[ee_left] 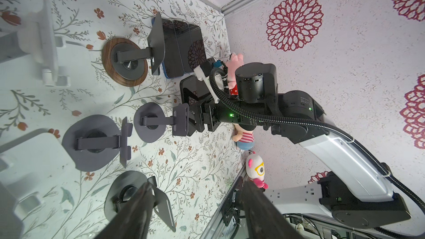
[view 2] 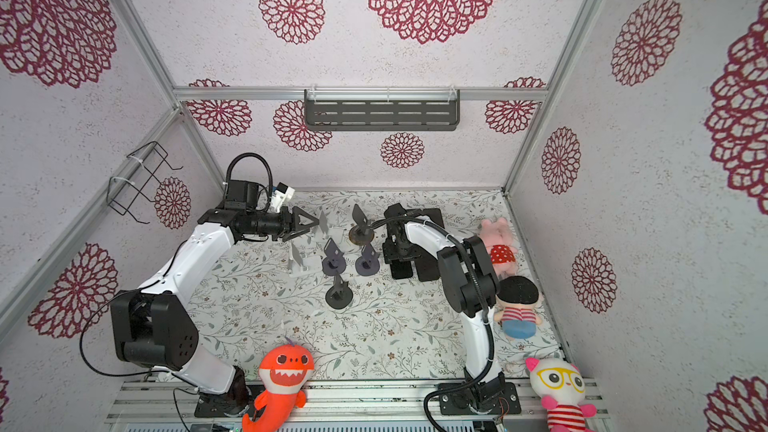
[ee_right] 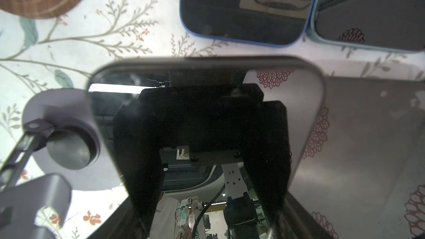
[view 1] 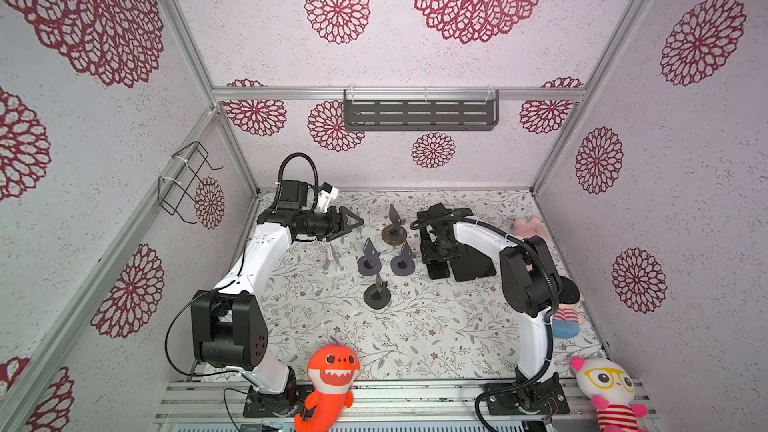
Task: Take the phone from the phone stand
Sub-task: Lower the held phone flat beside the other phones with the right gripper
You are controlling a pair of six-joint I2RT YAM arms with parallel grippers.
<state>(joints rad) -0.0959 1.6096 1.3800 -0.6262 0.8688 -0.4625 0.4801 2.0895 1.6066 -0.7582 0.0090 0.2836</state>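
The right gripper (view 1: 437,258) is clamped across the width of the phone (ee_right: 207,102), to the right of the wood-based stand (view 1: 394,234) and a bit closer to the arm bases. From the wrist view the phone looks clear of the purple stand (ee_left: 149,123), whose plate sits just beside the jaws. So the lift-off looks done, and the set-down probably isn't.

The left gripper (view 1: 356,224) hangs in the air on the other side of the wood-based stand, with its jaws spread and nothing between them.

Stuff that could go sideways:
- The grip is only on the phone's slick edges. A quick swing or a loosening pinch could let it slide out and smack the table (view 1: 436,338).
- The purple stand's plate is so close that a sideways move could clip it and tip or drag the stand.
- Another flat phone (ee_right: 368,145) lies right next to the held one, partly under it, and a blue-cased phone (ee_right: 243,8) lies a bit further off. Lowering without shifting over means glass on glass, or a phone left leaning on its neighbour.

As for writing, there's nothing readable. The screens are dark and only mirror the flowery walls and the gripper. There's a tiny print on the right arm's joint, but it's too small to make out.
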